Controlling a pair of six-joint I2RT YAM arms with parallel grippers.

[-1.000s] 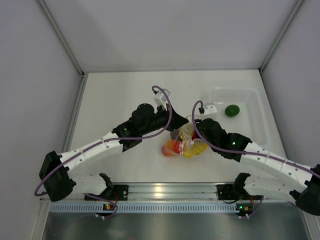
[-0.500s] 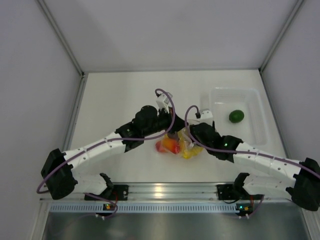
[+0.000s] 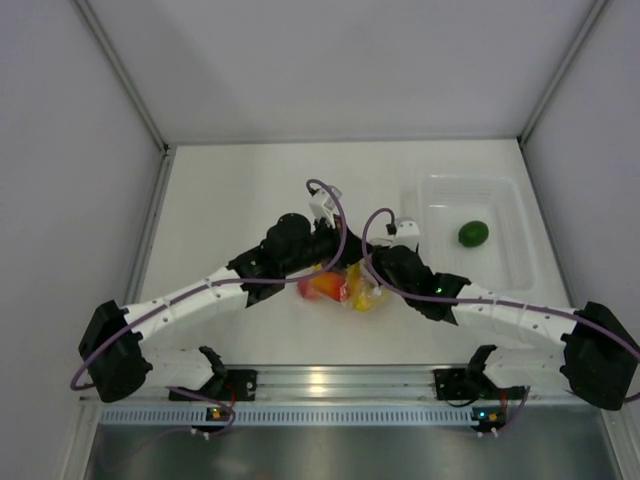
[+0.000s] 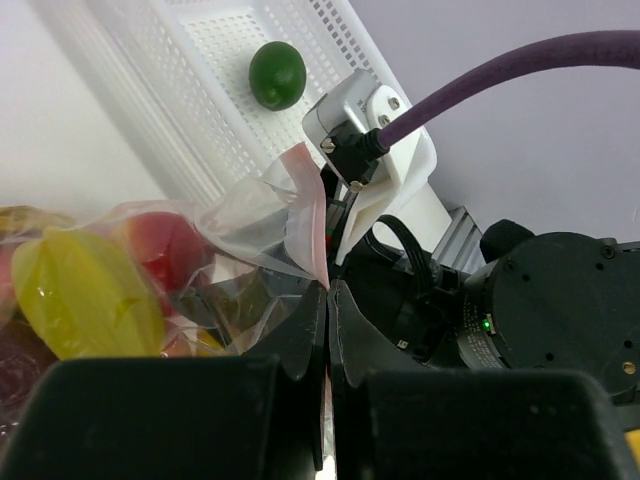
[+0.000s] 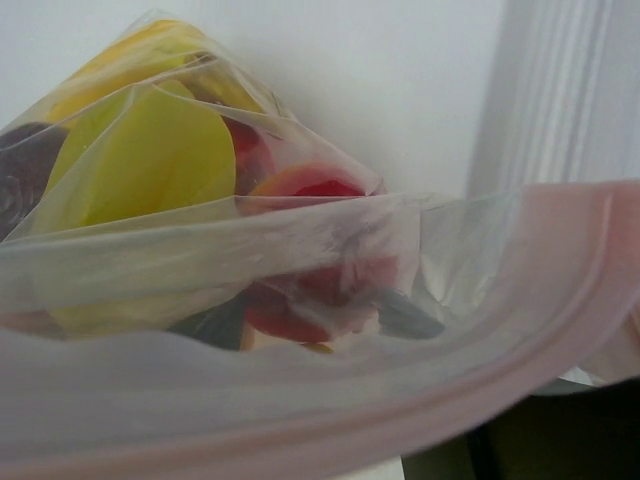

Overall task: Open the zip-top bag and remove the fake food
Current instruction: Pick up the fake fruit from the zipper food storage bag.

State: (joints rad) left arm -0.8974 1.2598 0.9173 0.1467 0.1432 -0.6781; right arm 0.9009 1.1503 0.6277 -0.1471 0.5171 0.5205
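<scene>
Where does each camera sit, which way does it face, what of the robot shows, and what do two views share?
Top external: above and behind the robot, looking down; the left arm and right arm meet over the zip-top bag.
Left wrist: on the left arm, looking past the left gripper, shut on the bag's edge, towards the tray; the right arm shows too.
Right wrist: close against the bag, facing the fake food; its fingers hardly show.
Shared: top and left wrist both show the lime.

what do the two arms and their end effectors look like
White tubular links with chunky black joints on both the left arm and right arm. A purple cable loops along each. The left end effector has two black wedge-shaped fingers; a small green light glows on the right arm.
</scene>
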